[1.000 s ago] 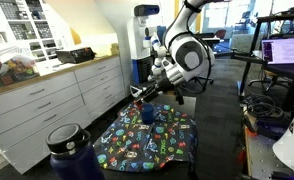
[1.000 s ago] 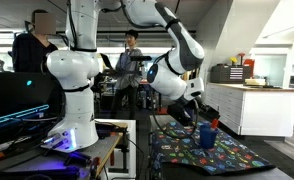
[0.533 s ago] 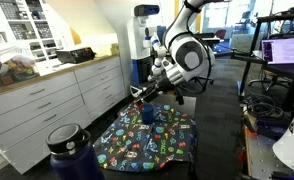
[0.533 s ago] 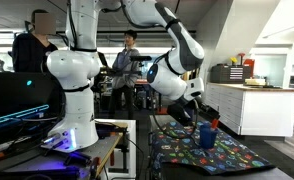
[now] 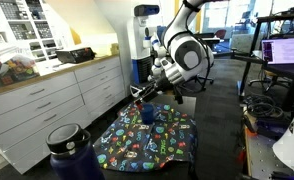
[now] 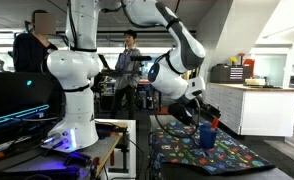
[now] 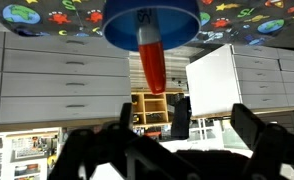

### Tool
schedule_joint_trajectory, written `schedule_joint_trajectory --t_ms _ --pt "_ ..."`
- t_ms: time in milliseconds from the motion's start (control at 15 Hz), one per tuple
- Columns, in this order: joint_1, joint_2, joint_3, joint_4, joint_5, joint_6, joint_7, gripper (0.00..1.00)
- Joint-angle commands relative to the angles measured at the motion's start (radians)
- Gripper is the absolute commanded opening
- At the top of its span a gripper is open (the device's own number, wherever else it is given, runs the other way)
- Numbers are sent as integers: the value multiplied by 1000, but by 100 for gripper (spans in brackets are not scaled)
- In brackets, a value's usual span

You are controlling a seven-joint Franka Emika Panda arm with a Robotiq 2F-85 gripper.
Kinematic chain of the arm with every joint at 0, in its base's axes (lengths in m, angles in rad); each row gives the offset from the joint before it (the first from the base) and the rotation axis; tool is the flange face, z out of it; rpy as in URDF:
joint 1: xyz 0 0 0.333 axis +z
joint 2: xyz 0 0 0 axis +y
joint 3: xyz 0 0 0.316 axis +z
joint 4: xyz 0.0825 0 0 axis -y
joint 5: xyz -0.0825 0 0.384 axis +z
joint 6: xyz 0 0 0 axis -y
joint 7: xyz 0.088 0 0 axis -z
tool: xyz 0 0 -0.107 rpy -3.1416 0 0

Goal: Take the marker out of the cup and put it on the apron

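The small dark blue cup (image 5: 147, 114) stands on the apron (image 5: 155, 142), a dark cloth with bright cartoon shapes. Both show in both exterior views, the cup (image 6: 207, 136) on the apron (image 6: 219, 157). A red marker (image 6: 213, 124) sticks up out of the cup. The wrist view is upside down: the cup (image 7: 151, 22) is at the top with the marker (image 7: 152, 62) pointing toward the camera, and the apron (image 7: 47, 14) lies behind it. My gripper (image 7: 187, 122) is open and empty, a short way from the marker's tip. It hovers beside and above the cup (image 5: 143, 94).
A large dark blue lidded jug (image 5: 67, 152) stands in the near foreground. White drawer cabinets (image 5: 57, 100) run along one side. A white cabinet (image 6: 249, 108) stands behind the apron. My own white base (image 6: 72, 90) and desks with monitors are nearby.
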Motion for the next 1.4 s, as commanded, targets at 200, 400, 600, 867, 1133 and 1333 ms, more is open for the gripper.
schedule_joint_trajectory --t_ms 200,400,600,867,1133,1333 --pt "34 -20 -8 33 -51 93 4 100" --pt "45 -16 -5 56 -88 163 16 100" --pt "45 -11 10 80 -110 234 20 100" --pt "50 -1 25 109 -149 324 45 100" --pt "58 1 39 127 -187 415 72 100" --pt "61 4 51 137 -214 468 89 100"
